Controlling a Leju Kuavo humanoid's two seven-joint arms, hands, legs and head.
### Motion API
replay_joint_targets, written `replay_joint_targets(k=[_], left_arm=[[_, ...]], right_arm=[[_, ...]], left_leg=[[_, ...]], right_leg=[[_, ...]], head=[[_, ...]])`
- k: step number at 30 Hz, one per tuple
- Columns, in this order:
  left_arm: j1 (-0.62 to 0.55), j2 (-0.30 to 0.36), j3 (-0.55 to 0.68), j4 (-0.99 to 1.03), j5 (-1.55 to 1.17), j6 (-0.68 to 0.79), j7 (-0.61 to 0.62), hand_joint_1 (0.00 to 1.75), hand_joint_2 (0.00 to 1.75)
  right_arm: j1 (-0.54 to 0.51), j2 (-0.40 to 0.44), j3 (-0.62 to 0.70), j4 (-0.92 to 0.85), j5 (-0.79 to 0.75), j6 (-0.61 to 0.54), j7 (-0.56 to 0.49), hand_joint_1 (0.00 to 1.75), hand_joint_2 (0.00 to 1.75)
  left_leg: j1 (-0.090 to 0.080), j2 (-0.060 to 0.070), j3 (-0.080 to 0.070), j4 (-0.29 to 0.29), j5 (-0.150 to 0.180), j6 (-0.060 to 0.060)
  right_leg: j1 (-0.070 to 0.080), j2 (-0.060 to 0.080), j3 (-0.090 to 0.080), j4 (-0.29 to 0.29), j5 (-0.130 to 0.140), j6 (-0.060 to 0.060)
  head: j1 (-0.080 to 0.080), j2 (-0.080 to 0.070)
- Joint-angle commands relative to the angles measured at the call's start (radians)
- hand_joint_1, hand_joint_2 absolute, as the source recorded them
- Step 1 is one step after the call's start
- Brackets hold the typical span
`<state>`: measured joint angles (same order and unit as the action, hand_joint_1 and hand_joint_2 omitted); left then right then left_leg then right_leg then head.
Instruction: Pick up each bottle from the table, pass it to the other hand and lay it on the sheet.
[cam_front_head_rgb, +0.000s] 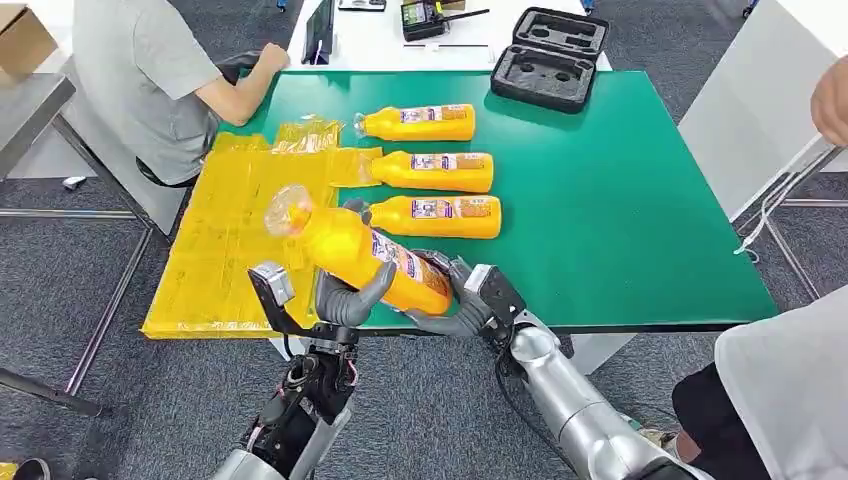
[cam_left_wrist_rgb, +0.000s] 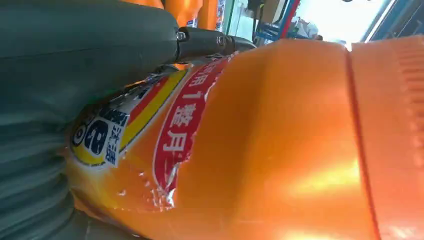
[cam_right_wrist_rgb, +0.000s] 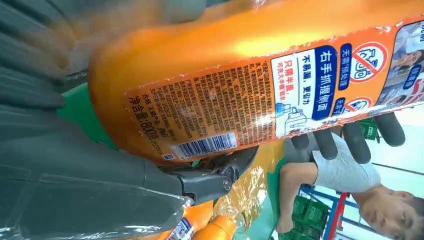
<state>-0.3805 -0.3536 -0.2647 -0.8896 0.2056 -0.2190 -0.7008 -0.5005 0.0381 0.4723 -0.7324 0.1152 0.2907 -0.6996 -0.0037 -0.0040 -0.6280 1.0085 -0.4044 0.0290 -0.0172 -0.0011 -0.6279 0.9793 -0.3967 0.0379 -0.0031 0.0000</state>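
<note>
Above the near edge of the green surface, an orange bottle hung tilted, cap end raised toward the yellow sheet, with both hands on it. Left of the bottle, that sheet lay spread over the surface's left side, ready to receive it. The left hand was under the bottle's middle, fingers spread open. The right hand clasped the base end, fingers wrapped on the label; this looked like the handover itself, though which hand bore the weight was hard to judge. Beyond the held bottle, three more bottles lay side by side on the surface.
</note>
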Motion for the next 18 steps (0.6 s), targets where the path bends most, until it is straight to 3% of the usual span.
replay_joint_targets(k=[1, 12, 18], left_arm=[[-0.042, 0.005, -0.003, 0.069, 0.001, -0.003, 0.003, 0.00, 1.75], [-0.051, 0.005, 0.008, 0.068, -0.003, -0.034, 0.003, 0.00, 1.75], [-0.027, 0.011, 0.020, 0.032, -0.026, -0.043, 0.003, 0.00, 1.75]], right_arm=[[-0.041, -0.020, 0.043, 0.005, 0.000, 0.005, 0.001, 1.75, 1.75], [-0.042, -0.020, 0.103, -0.003, 0.001, 0.013, 0.001, 1.75, 1.75], [-0.046, -0.044, 0.044, -0.030, -0.024, -0.019, 0.001, 1.75, 1.75]], left_leg=[[0.000, 0.000, 0.002, 0.000, -0.001, -0.001], [0.001, 0.001, 0.004, 0.000, -0.002, -0.001], [0.000, 0.000, 0.003, 0.000, -0.002, -0.001]], right_leg=[[0.000, 0.000, 0.002, 0.000, -0.001, -0.001], [0.001, 0.000, 0.004, 0.000, -0.002, -0.001], [0.000, 0.000, 0.003, 0.000, -0.001, -0.001]], head=[[0.000, 0.000], [0.000, 0.000], [0.000, 0.000]])
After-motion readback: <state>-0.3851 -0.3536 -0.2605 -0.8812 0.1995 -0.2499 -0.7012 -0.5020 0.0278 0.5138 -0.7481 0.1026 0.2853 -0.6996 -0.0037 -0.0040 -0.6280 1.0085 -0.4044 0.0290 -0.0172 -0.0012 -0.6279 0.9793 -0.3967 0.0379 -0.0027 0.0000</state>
